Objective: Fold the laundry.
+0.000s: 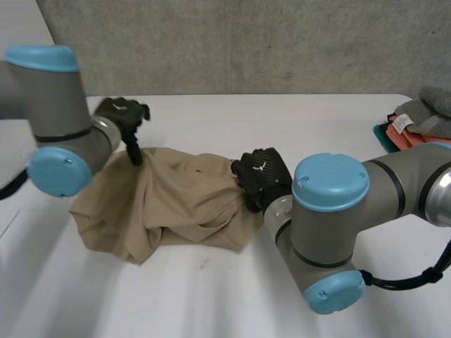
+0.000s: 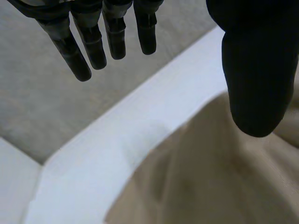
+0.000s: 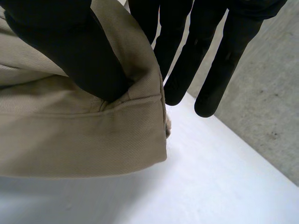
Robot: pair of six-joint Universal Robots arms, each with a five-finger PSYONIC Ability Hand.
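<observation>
A beige garment [image 1: 176,204] lies crumpled on the white table [image 1: 232,296], left of centre. My left hand [image 1: 120,113] hovers at the garment's far left part, one digit pointing down to the cloth. In the left wrist view its fingers [image 2: 93,42] are straight and well apart from the thumb, with nothing between them; the beige cloth [image 2: 210,186] lies below the thumb. My right hand [image 1: 262,176] is at the garment's right edge. There its thumb [image 3: 70,51] presses a hemmed edge of the cloth [image 3: 70,144] against the fingers [image 3: 205,56] behind it.
A stack of folded clothes [image 1: 419,123] in grey, orange and teal sits at the table's far right edge. A grey wall [image 1: 246,42] rises behind the table. Bare tabletop lies in front of and to the right of the garment.
</observation>
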